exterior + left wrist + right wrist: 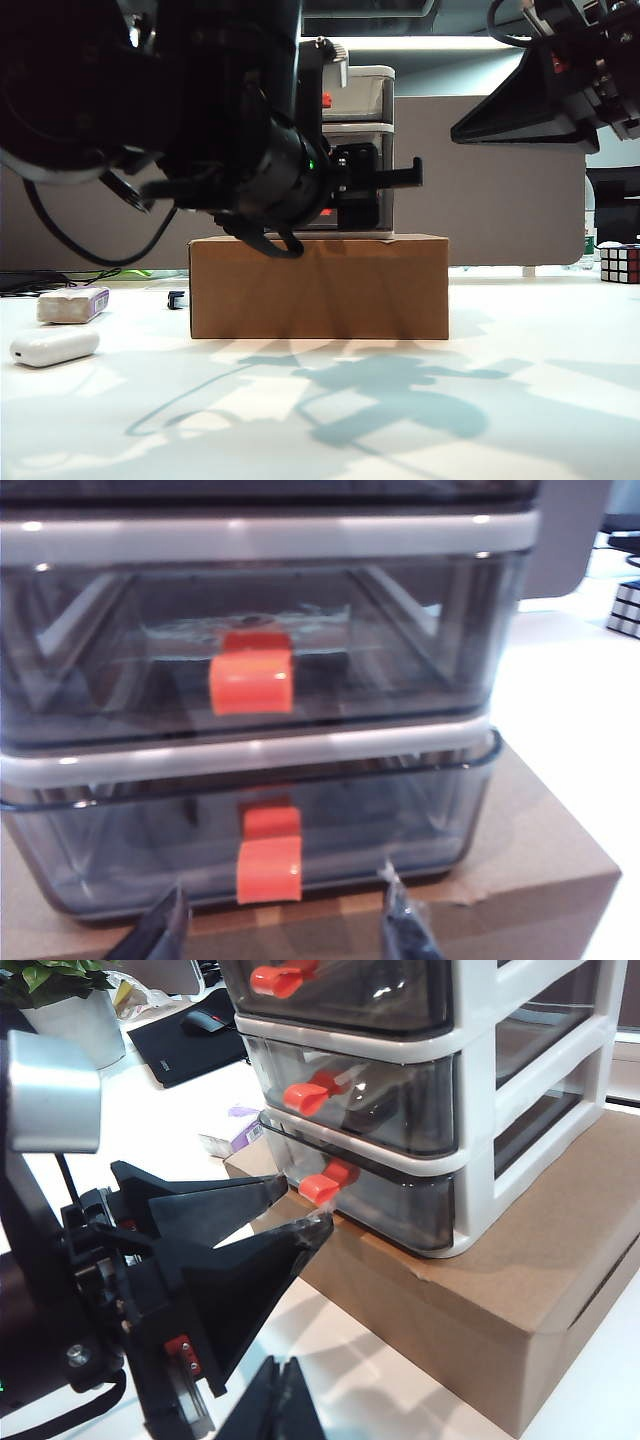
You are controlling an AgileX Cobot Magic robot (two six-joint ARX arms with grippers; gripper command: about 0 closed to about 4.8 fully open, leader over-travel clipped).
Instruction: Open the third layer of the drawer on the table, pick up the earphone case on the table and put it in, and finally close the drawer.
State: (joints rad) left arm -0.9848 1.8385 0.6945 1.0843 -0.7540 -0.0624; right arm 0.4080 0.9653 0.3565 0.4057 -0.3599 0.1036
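Observation:
The drawer (360, 95) stands on a brown cardboard box (320, 290). Its third layer (120, 850) carries a red-orange handle (268, 868). My left gripper (285, 930) is open just in front of that handle, one finger on each side, nothing held. In the right wrist view the left gripper (300, 1208) flanks the lowest handle (325, 1182). The earphone case (55, 347) lies on the table (500, 400) at the far left. My right gripper (283, 1400) (470, 128) hangs shut and empty, high to the right of the drawer.
A whitish block with a purple edge (73, 304) lies behind the earphone case. A Rubik's cube (620, 263) sits at the far right. A potted plant (60, 1000) and a mouse (205, 1022) on a black pad are beyond the drawer.

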